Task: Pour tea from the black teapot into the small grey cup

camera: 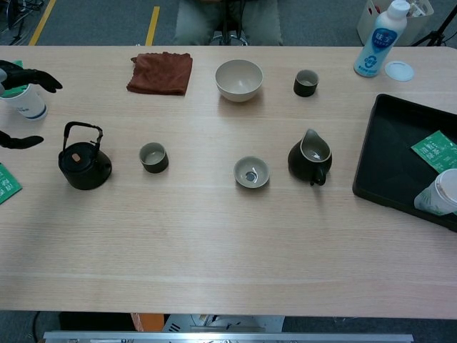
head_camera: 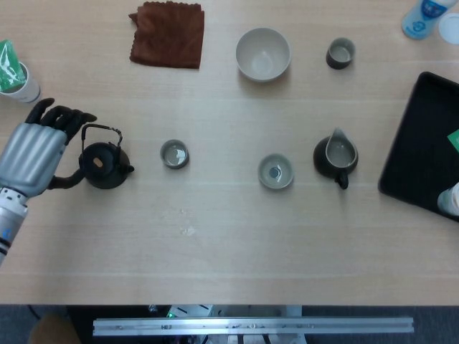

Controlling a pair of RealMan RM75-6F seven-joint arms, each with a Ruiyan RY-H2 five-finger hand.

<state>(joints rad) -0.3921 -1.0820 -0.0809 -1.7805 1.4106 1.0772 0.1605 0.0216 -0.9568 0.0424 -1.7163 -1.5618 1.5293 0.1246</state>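
Note:
The black teapot (head_camera: 105,162) (camera: 84,163) stands upright at the table's left with its wire handle raised. My left hand (head_camera: 37,152) (camera: 21,107) is just left of it, silver-backed, dark fingers spread apart and holding nothing; its thumb reaches toward the pot's base. The small grey cup (head_camera: 174,154) (camera: 153,157) sits a short way right of the pot. My right hand does not show in either view.
A brown cloth (head_camera: 168,34), a pale bowl (head_camera: 263,54), a dark cup (head_camera: 340,53), a small shallow bowl (head_camera: 276,171) and a dark pitcher (head_camera: 335,158) stand further back and right. A black tray (head_camera: 419,143) lies at right. A paper cup (camera: 23,100) stands behind my left hand.

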